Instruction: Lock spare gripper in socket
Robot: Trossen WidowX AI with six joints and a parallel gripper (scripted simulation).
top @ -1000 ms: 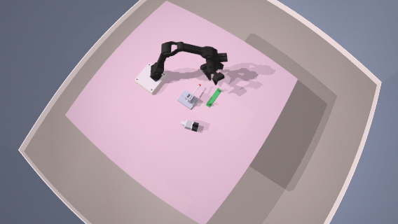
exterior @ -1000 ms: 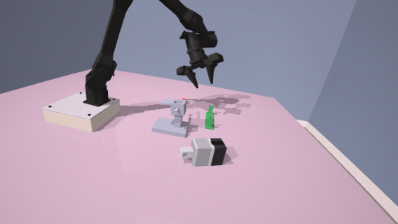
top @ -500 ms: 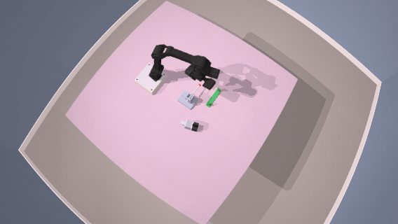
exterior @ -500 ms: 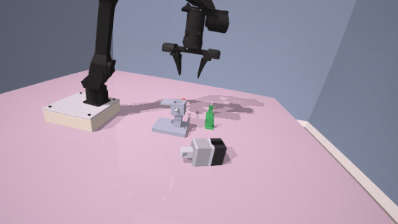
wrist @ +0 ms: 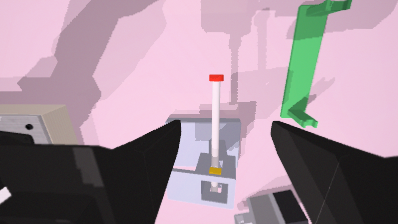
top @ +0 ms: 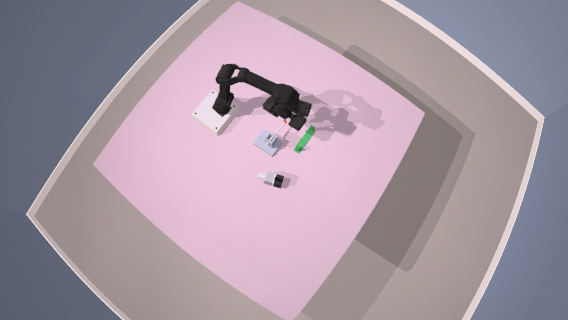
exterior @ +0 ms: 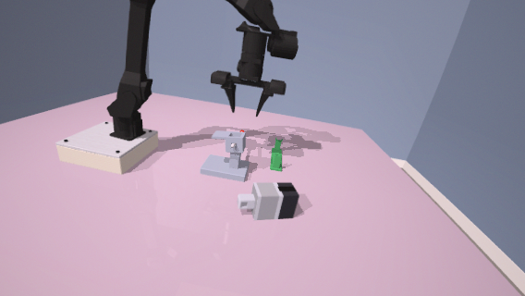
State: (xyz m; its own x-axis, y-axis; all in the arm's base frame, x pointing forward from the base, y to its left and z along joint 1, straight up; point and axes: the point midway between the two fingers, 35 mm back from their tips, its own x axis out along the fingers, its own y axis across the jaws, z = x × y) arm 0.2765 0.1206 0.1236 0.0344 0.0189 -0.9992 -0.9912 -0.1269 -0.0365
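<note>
The grey-blue mount [top: 262, 142] [exterior: 218, 167] [wrist: 182, 190] stands on the table with its socket raised on a post. The white lock pin [top: 280, 127] [wrist: 216, 110] runs through the socket; its red head sticks out far on one side, and a yellow band shows at the socket in the wrist view. The spare gripper [top: 270, 178] [exterior: 266, 201] [wrist: 265, 211] lies on its side on the table, its pale spigot pointing left in the top and exterior views. My gripper [exterior: 245, 114] [wrist: 225, 126] is open and empty, pointing down above the mount and pin, touching neither.
A green bracket [top: 304, 139] [exterior: 276, 159] [wrist: 304, 60] with an upright prong at each end lies beside the mount, on the pin head's side of the spare gripper. The arm's white base plate [top: 204, 114] [exterior: 88, 142] is on the mount's other side.
</note>
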